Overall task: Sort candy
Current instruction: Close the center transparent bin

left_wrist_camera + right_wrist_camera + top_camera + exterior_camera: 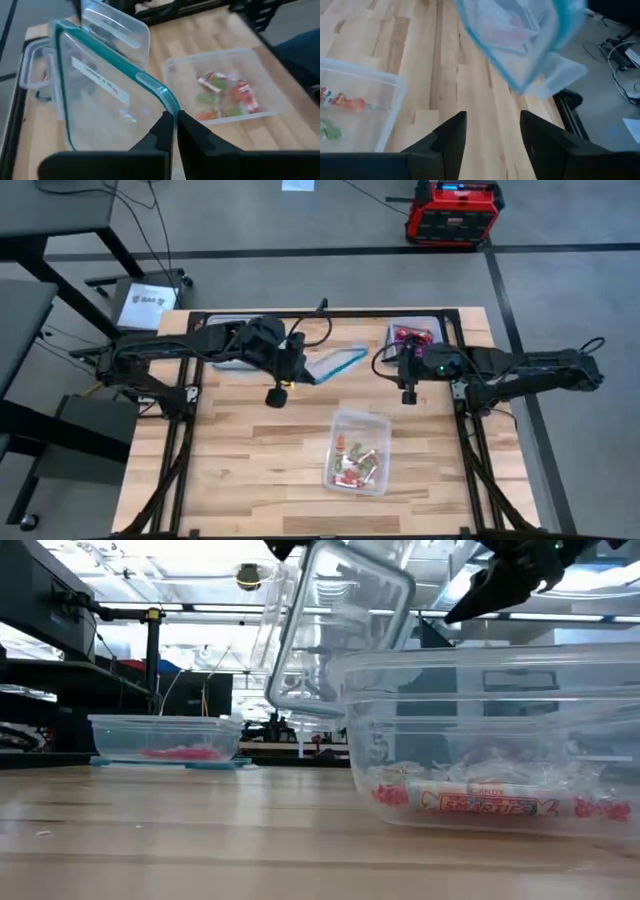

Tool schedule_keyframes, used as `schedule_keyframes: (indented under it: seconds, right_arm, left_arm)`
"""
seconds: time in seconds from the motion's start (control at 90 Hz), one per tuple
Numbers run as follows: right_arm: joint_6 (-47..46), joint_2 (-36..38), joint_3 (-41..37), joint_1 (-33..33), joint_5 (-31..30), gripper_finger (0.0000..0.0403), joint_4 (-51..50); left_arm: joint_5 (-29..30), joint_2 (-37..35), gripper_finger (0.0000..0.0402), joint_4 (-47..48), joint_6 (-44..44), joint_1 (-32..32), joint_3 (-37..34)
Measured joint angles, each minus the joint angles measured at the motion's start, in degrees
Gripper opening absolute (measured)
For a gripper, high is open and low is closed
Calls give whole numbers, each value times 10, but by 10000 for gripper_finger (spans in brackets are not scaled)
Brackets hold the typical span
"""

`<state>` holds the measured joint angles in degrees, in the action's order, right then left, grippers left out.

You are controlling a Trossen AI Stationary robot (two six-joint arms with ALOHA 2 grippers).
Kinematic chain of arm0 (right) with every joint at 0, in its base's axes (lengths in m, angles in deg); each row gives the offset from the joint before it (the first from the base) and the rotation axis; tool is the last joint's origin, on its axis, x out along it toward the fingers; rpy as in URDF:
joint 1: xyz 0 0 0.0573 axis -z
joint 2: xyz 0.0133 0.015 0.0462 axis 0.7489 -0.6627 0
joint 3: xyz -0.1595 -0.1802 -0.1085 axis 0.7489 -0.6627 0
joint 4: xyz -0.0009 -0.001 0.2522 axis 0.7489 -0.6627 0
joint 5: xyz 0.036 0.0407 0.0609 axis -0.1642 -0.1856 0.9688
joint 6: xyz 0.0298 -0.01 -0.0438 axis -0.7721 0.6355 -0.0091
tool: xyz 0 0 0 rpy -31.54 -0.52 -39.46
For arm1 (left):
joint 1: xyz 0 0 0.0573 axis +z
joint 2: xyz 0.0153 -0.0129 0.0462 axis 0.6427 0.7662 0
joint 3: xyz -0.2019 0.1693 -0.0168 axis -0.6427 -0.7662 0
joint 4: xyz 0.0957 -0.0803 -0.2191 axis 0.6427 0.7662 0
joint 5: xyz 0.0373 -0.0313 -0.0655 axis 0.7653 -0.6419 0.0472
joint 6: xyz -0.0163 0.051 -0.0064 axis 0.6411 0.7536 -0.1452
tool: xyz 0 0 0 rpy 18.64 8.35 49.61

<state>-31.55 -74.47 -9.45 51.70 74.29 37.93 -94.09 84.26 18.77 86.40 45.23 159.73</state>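
Note:
A clear lid (pixel 100 95) with a teal rim hangs tilted above the table's middle, with my left gripper (pixel 174 131) shut on it; it also shows in the high view (pixel 335 363) and the low view (pixel 340 630). An open clear container (pixel 358 452) holding red, green and tan candy (pixel 227 92) stands on the table nearer the front. My right gripper (pixel 490 132) hovers open to the right of the lid (pixel 520 35), with nothing between its fingers. A second container with red candy (pixel 412 335) stands at the back right. My left gripper pinches the lid's teal rim (pixel 167 100) at one edge between its two fingers. The lid is lifted clear of the table and stands steeply tilted beyond the fingers.
Another clear container (pixel 165 740) with pink candy inside sits at the back left, beneath my left arm (pixel 225 345). Bare wooden tabletop (pixel 240 460) lies left of the front container. A dark frame (pixel 470 440) runs along the table's sides.

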Motion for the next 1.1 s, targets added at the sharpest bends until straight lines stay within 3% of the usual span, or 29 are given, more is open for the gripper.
schedule_keyframes:
  seconds: [0.244,0.589,0.789,0.933,1.1]
  right_arm:
    - [-13,0,0,20,25,169,27]
    - [47,-11,0,69,97,166,124]
    - [52,-61,0,75,224,166,207]
    - [60,-91,-1,66,224,166,178]
    - [61,-72,-1,72,185,166,131]
  left_arm:
    - [-44,-27,0,-25,-12,-8,0]
    - [-88,-69,0,-33,-24,-20,0]
    - [-88,-73,0,-48,-24,-24,0]
    - [-88,-73,1,-52,-23,-24,0]
    - [-87,-74,1,-41,-24,-24,0]
